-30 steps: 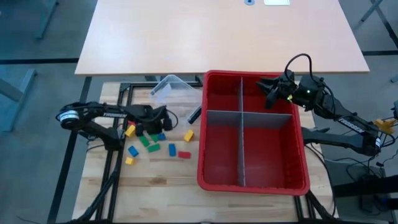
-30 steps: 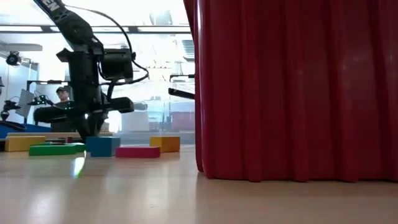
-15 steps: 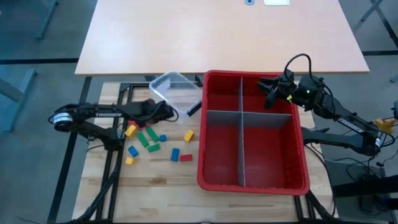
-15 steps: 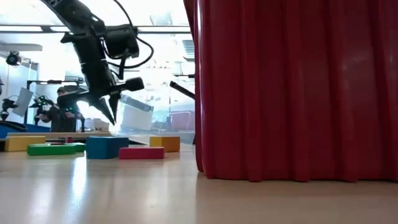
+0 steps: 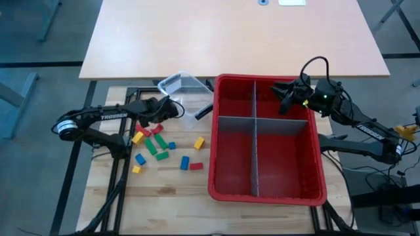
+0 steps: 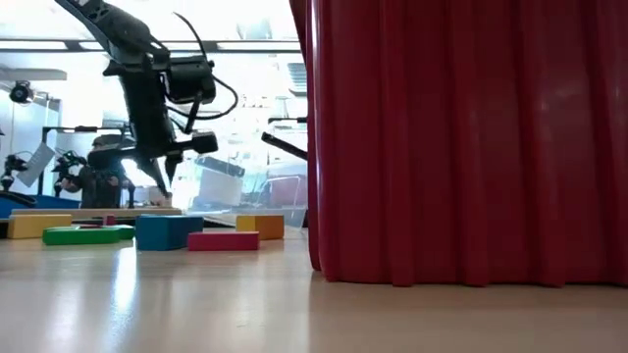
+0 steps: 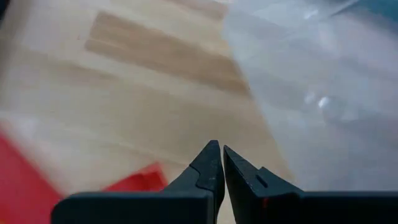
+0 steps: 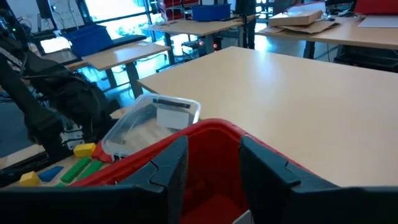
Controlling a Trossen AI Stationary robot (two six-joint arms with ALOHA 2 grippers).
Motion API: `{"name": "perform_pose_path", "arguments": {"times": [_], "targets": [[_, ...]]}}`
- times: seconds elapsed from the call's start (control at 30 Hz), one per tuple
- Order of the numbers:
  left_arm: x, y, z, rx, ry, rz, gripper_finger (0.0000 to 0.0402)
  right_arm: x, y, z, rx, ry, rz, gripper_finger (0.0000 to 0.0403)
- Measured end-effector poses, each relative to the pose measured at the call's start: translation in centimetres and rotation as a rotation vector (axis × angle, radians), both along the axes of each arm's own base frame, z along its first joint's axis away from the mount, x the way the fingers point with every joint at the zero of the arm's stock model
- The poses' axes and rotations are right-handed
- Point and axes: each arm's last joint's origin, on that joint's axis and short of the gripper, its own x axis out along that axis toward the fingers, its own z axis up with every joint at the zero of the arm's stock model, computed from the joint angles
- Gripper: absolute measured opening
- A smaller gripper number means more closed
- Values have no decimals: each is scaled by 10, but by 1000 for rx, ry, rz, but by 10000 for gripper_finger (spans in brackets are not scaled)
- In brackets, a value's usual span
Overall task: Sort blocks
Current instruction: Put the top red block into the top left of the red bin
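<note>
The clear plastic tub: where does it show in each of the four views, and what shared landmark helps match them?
High view: clear plastic tub just left of the red bin, at its far corner.
Low view: tub tilted behind the blocks, left of the bin's wall.
Left wrist view: tub blurred, beyond the shut left claw.
Right wrist view: tub past the bin's rim.
Shared landmark: the red blocks.

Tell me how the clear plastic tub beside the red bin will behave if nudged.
The clear tub looks thin-walled and empty, so it is probably light and would likely slide or tip easily. Its smooth plastic may slip on the wooden table. Thin walls might flex if squeezed.
</note>
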Motion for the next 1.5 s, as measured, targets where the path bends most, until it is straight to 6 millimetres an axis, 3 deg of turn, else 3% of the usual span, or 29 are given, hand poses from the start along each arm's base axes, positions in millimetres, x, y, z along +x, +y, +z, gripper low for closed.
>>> {"name": "perform_pose_path", "arguments": {"times": [0.27, 0.6, 0.73, 0.93, 1.17, 1.3, 1.5], "targets": [[-11, -14, 7, -42, 127, -174, 0, 0, 0, 0, 0, 0, 0, 108], [-27, -26, 52, 19, 176, -591, 1, 0, 0, 0, 3, -3, -1, 125], [-33, -30, 59, 11, 192, -709, 25, 0, 0, 0, 2, -4, -1, 125], [-43, -37, 46, -121, 306, -842, 130, 0, 0, 0, 2, -4, -1, 115], [-38, -35, 30, -159, 379, -970, 263, 0, 0, 0, 11, -10, -3, 114], [-30, -33, 19, -240, 360, -1032, 288, 0, 0, 0, 16, -14, -4, 121], [-20, -28, -2, -373, 393, -967, 276, 0, 0, 0, 21, -16, -5, 128]]}}
